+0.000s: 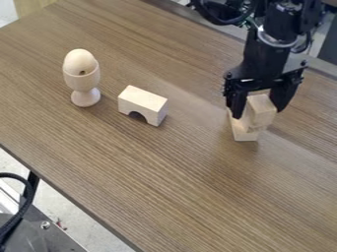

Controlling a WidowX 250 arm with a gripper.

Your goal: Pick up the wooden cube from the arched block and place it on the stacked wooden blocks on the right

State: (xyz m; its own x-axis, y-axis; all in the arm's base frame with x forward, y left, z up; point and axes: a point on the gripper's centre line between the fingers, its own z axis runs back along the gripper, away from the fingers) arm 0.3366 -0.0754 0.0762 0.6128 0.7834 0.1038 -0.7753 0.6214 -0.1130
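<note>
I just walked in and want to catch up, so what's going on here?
A black robot arm has its gripper down around a small pale wooden block at the right side of the table; whether it grips the block firmly, I can't tell. More pale wood shows just below that block. Off to the left, an arch-shaped block sits on the table, and beyond it a wooden cup stands upright with an egg-shaped piece in it.

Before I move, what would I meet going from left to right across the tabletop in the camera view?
Wooden cup with the wooden egg sitting upright in it → arched wooden block → pale wooden pieces at the lower end of the black arm.
</note>
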